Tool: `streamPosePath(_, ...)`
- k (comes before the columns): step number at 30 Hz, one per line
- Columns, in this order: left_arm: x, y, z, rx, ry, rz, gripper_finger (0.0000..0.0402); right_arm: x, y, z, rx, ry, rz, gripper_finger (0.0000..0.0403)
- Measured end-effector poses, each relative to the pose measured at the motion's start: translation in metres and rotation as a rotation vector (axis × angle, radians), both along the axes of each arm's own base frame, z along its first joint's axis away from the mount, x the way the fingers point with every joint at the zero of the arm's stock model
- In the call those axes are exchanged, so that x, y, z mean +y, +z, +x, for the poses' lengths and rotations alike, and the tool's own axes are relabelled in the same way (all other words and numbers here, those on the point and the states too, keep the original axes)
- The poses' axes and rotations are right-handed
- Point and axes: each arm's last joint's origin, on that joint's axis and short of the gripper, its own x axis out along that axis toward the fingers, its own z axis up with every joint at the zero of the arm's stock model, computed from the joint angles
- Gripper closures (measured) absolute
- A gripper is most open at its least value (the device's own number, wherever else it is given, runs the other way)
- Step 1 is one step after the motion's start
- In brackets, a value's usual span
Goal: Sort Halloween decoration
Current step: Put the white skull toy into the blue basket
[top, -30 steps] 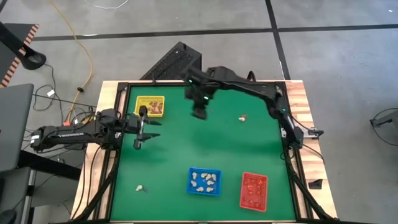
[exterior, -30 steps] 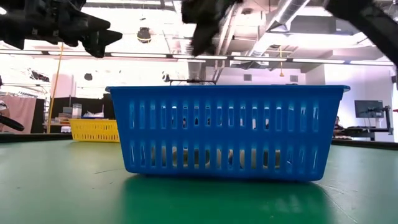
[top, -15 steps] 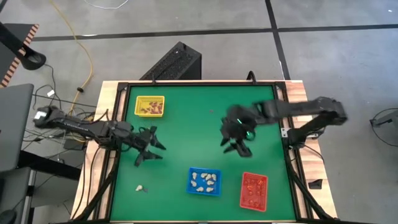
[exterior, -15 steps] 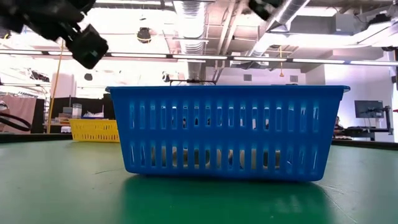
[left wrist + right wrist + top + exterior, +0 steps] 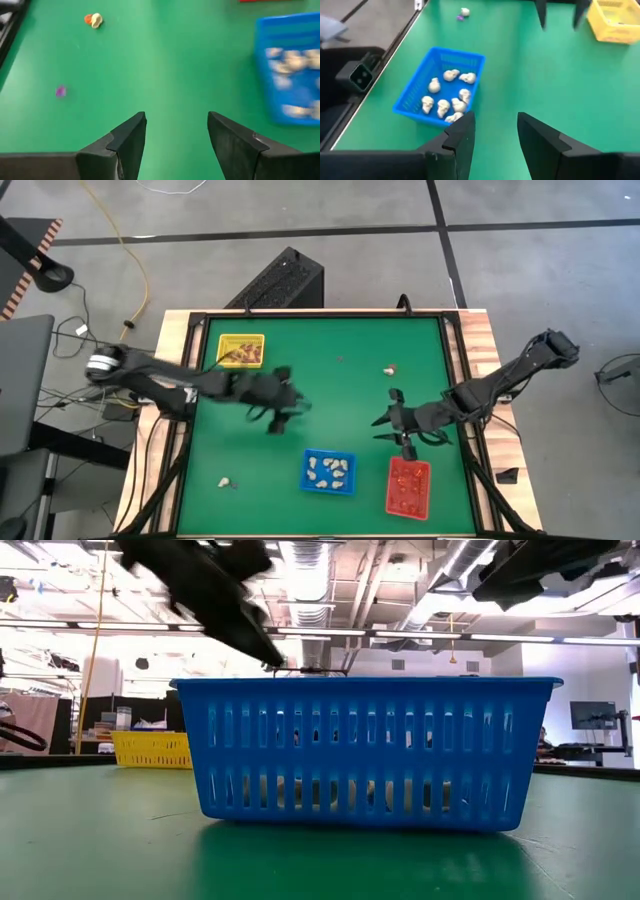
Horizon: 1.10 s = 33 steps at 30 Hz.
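Nearest edge of the green surface: one loose whitish trinket by the left corner, lying with a small purple piece. Beside it toward the middle, blue tray holding whitish-cream skull trinkets; to its right the red tray with orange-red pieces.

Mid-surface: right gripper just behind the red tray, fingers spread apart, nothing between them. Left gripper left of centre, behind the blue tray, fingers parted wide, empty.

Farther back: one cream-and-orange trinket lies loose right of centre, a tiny purple piece near it. Far left corner: yellow tray with dark brown-purple trinkets inside
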Motion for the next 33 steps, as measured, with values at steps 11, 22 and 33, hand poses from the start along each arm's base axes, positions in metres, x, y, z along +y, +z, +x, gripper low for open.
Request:
streamPosePath(11, 0.164, -0.041, 0.103, 0.024, -0.066, 0.014, 0.0198, -0.007, 0.008, -0.010, -0.022, -0.003, -0.012, 0.0226)
streamPosePath(22, 0.229, -0.042, 0.151, 0.280, -0.009, -0.053, 0.0198, -0.008, -0.002, -0.010, 0.063, -0.008, -0.056, 0.0226)
streamPosePath(33, 0.230, -0.026, 0.153, 0.542, 0.023, -0.052, 0.0198, -0.010, -0.007, -0.008, 0.076, -0.026, -0.070, 0.0226)
